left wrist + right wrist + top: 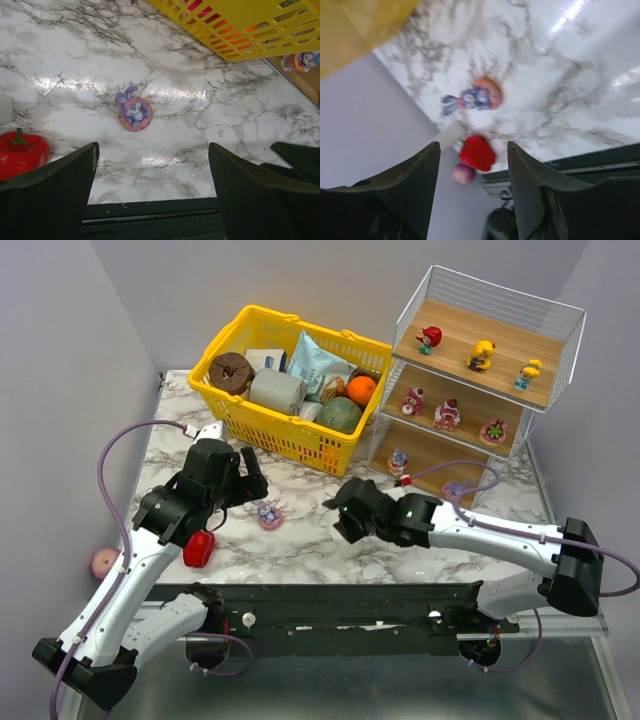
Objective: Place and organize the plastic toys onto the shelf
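While the bunny (269, 513) lies on the table (300, 552), ears toward 11 o'clock in the left wrist view, we list it at 5 o'clock of the nearer left gripper (248, 478), with the right gripper (341, 517) farther off at the bunny's 3 o'clock, both gaping and empty.

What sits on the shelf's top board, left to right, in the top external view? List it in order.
red figure → yellow duck → smaller yellow duck on a blue base
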`<action>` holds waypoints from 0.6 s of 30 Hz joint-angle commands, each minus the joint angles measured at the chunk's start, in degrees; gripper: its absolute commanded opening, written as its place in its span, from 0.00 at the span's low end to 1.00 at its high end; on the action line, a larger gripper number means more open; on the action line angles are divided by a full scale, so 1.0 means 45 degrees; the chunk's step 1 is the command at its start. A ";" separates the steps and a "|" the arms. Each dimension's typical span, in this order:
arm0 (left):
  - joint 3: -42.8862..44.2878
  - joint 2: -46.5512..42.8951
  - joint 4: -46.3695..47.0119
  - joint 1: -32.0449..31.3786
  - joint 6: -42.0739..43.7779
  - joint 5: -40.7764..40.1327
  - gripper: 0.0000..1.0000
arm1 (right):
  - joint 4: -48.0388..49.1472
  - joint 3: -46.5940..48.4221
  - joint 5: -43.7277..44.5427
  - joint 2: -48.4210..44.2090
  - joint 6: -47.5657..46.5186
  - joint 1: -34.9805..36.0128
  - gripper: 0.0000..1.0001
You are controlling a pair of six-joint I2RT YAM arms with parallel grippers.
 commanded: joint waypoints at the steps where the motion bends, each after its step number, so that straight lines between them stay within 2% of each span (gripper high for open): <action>1: 0.0748 -0.0421 -0.0164 0.0116 0.0334 -0.0093 0.99 | -0.2271 0.0806 0.1633 0.0741 -0.1017 0.1734 0.64; 3: 0.0923 -0.0557 -0.0282 0.0116 0.0450 -0.0230 0.99 | -0.1965 0.1277 0.2586 0.1521 -0.2791 0.2187 0.65; 4: 0.1002 -0.0616 -0.0360 0.0136 0.0490 -0.0269 0.99 | -0.1632 0.1898 0.2844 0.1833 -0.5528 0.2479 0.65; 7: 0.1295 -0.0831 -0.0614 0.0136 0.0685 -0.0348 0.99 | -0.0731 0.2859 0.4132 0.3064 -1.0049 0.2812 0.77; 8: 0.1353 -0.0870 -0.0634 0.0136 0.0744 -0.0328 0.99 | -0.0401 0.3171 0.4348 0.3280 -1.0976 0.2814 0.78; 9: 0.1470 -0.0967 -0.0673 0.0136 0.0783 -0.0328 0.99 | 0.0395 0.3135 0.4660 0.3533 -1.1604 0.2794 0.85; 10: 0.1529 -0.0987 -0.0789 0.0136 0.0861 -0.0251 0.99 | 0.1331 0.2942 0.4586 0.3555 -1.3602 0.2794 0.86; 12: 0.1724 -0.1065 -0.0888 0.0136 0.0881 -0.0250 0.99 | 0.3398 0.2356 0.4140 0.3633 -1.4887 0.2794 0.86; 13: 0.1822 -0.1046 -0.1024 0.0136 0.0900 -0.0269 0.99 | 0.4087 0.2141 0.3962 0.3691 -1.6226 0.2794 0.87; 14: 0.1900 -0.1066 -0.1083 0.0136 0.0939 -0.0289 0.99 | 0.4346 0.2100 0.4037 0.3769 -1.6375 0.2852 0.96; 18: 0.2291 -0.1046 -0.1279 0.0136 0.0978 -0.0484 0.99 | 0.6468 0.1769 0.2834 0.4179 -1.8287 0.2814 1.00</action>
